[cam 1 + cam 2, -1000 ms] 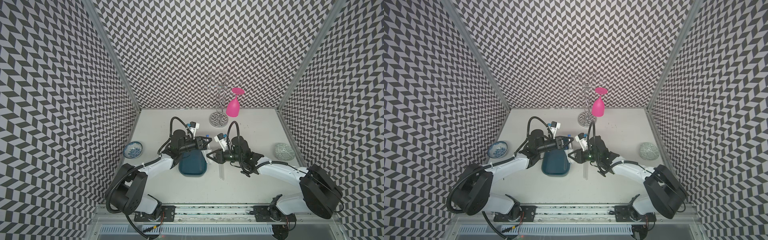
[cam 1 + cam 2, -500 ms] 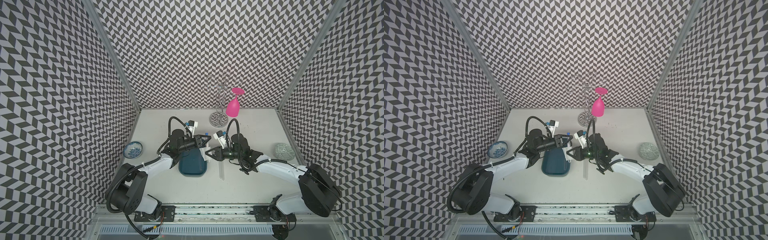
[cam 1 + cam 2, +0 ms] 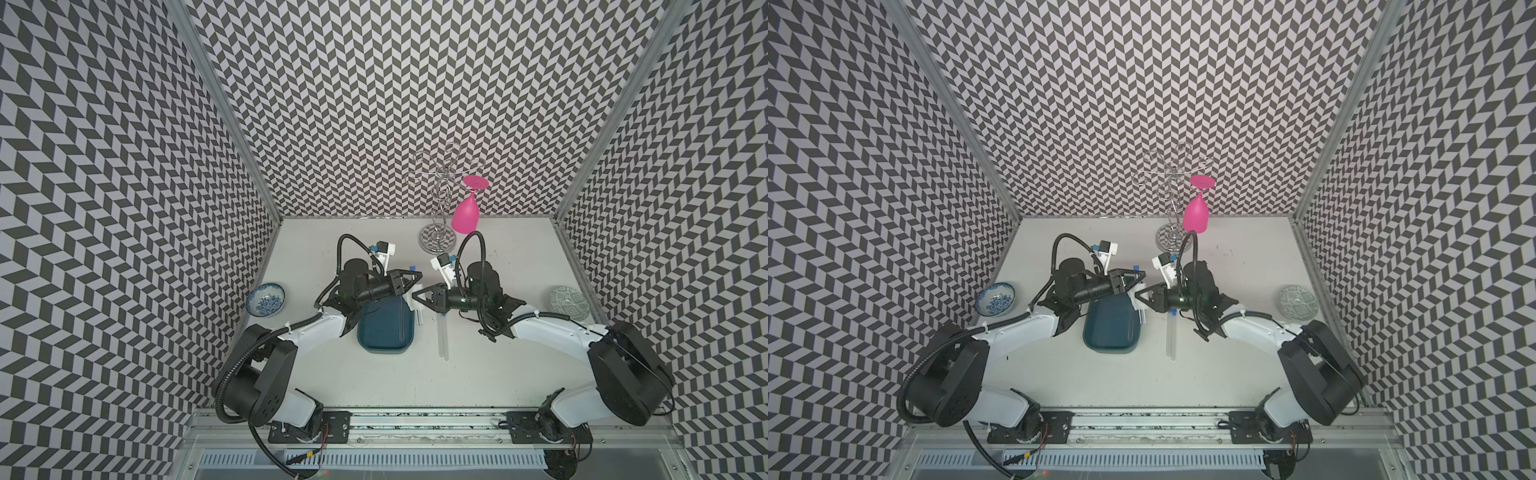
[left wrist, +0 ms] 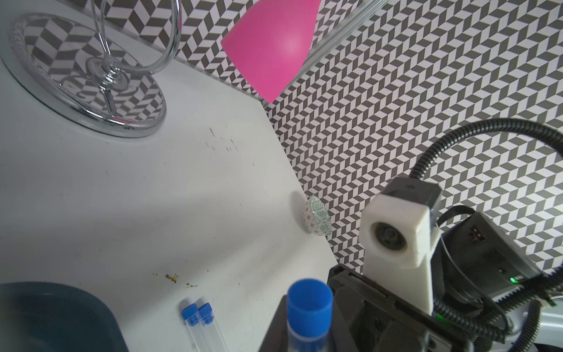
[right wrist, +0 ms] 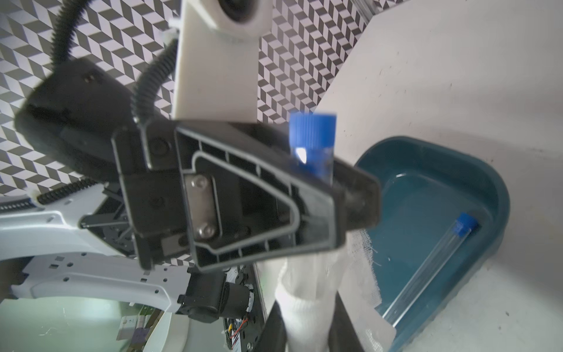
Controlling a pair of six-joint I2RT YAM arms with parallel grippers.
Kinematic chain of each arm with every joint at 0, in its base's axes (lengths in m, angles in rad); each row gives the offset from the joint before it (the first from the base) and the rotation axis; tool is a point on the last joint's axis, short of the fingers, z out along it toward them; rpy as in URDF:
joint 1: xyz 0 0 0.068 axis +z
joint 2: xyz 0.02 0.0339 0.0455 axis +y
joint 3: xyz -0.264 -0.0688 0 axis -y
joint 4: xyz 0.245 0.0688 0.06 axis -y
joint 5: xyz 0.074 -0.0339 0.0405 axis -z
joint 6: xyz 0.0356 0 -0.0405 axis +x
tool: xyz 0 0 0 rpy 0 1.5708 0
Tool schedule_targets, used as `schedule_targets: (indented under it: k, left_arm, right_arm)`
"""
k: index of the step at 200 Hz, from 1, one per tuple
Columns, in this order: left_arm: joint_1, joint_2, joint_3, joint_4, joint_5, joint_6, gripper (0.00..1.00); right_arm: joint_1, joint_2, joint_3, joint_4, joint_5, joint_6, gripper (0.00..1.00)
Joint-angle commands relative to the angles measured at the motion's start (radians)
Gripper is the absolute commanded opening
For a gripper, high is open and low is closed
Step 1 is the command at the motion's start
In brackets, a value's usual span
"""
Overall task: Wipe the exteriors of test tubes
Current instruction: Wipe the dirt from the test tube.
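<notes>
Test tube (image 5: pixel 312 146) | left gripper (image 3: pixel 413 277) clamped below cap | right gripper (image 3: pixel 416 296) pinching white cloth (image 5: pixel 307 289) | risk: tugging cloth could drag tube free

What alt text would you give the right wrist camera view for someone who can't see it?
Close up, the left gripper clamps a clear test tube with a blue cap; a white cloth is wrapped around it lower down, pinched by the right gripper. Beyond, another capped tube lies in a teal tray on the table.
</notes>
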Motion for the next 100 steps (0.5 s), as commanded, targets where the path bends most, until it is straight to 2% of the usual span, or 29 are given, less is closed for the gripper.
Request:
schedule_targets:
  k: [1,32,74,100]
  left_arm:
    - [-0.003,0.008,0.01,0.048,0.019,-0.041,0.18]
    - [-0.017,0.02,0.016,0.04,0.022,-0.038,0.18]
    - [-0.041,0.019,0.021,0.033,0.017,-0.035,0.18]
    - [-0.047,0.019,0.021,0.041,0.014,-0.042,0.18]
  right_arm:
    - [0.035,-0.048,-0.111,0.07,-0.012,0.044,0.18]
    - [0.045,-0.085,-0.166,0.114,-0.007,0.073,0.18]
    - [0.026,-0.042,-0.026,0.068,-0.027,0.01,0.18]
    - [-0.02,0.003,0.055,0.062,-0.038,-0.011,0.18]
